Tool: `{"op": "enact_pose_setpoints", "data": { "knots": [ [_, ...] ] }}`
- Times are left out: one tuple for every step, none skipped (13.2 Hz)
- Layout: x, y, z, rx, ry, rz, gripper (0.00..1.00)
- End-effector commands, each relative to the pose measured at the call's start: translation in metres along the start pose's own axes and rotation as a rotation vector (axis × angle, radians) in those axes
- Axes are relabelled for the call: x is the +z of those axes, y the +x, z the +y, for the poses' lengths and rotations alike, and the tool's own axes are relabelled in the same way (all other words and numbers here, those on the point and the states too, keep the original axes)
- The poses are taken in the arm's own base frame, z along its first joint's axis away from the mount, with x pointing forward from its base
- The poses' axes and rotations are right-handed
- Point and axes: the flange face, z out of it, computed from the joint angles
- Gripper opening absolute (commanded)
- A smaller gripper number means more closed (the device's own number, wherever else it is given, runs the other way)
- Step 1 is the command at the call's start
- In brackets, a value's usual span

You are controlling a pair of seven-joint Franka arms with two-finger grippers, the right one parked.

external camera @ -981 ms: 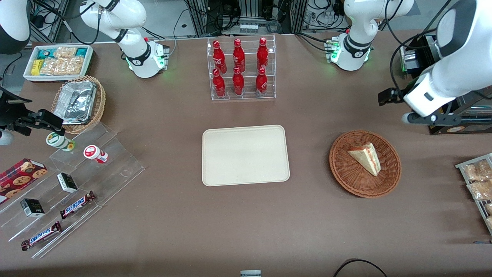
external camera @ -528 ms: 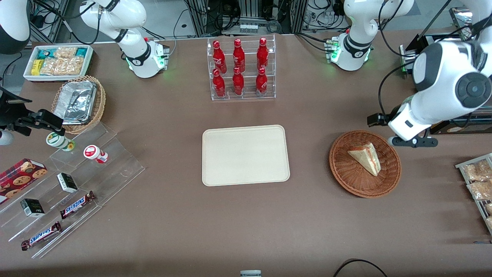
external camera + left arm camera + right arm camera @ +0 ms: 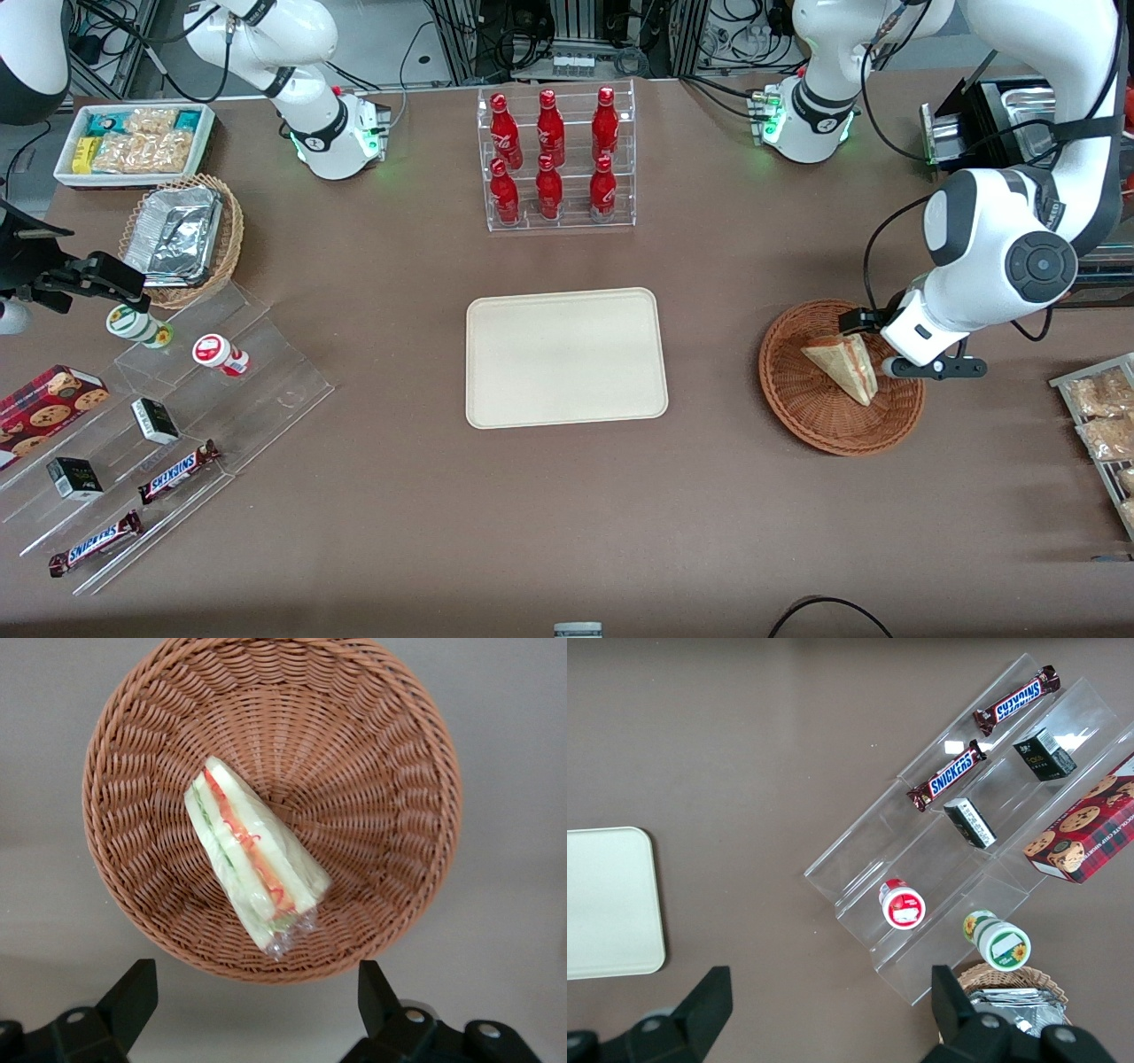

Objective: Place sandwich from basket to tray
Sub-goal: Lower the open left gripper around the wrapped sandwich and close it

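The sandwich (image 3: 843, 361), a pale wedge with red and green filling, lies wrapped in clear film in the round reddish-brown basket (image 3: 802, 399). The left wrist view shows the sandwich (image 3: 252, 855) lying slantwise on the floor of the basket (image 3: 381, 788). My left gripper (image 3: 921, 359) hovers above the basket's rim on the side toward the working arm's end of the table. It is open (image 3: 255, 1005), with its fingers wide apart, nothing between them and the basket beneath. The cream tray (image 3: 567, 357) lies flat at the table's middle, beside the basket.
A clear rack of red bottles (image 3: 554, 159) stands farther from the camera than the tray. Snack packets (image 3: 1099, 416) lie at the working arm's end. Clear steps with candy bars (image 3: 177, 416) and a tan basket of foil containers (image 3: 182, 235) are toward the parked arm's end.
My left arm has swung nearer to the camera and down, bringing the gripper from outside the basket to above its rim. The sandwich has not moved.
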Motion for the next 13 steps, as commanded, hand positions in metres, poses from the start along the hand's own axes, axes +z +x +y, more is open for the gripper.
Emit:
{"op": "enact_pose_setpoints", "data": {
  "knots": [
    [0.006,0.001,-0.005,-0.093,0.011,0.024,1.00],
    [0.007,0.002,-0.003,-0.133,0.011,0.034,1.00],
    [0.007,0.002,-0.003,-0.176,0.009,0.038,1.00],
    [0.009,0.001,-0.002,-0.225,0.007,0.046,1.00],
    [0.012,0.001,-0.001,-0.295,0.003,0.060,1.00],
    [0.016,0.000,0.001,-0.359,-0.002,0.074,1.00],
    [0.019,0.000,0.001,-0.408,-0.008,0.087,1.00],
    [0.021,0.000,0.002,-0.470,-0.015,0.100,1.00],
    [0.023,0.000,0.002,-0.529,-0.019,0.102,1.00],
    [0.024,0.001,0.002,-0.576,-0.021,0.100,1.00],
    [0.024,0.001,0.002,-0.608,-0.024,0.103,1.00],
    [0.027,0.001,0.002,-0.636,-0.024,0.098,1.00],
    [0.031,0.002,0.003,-0.683,-0.029,0.103,1.00]
  ]
}}
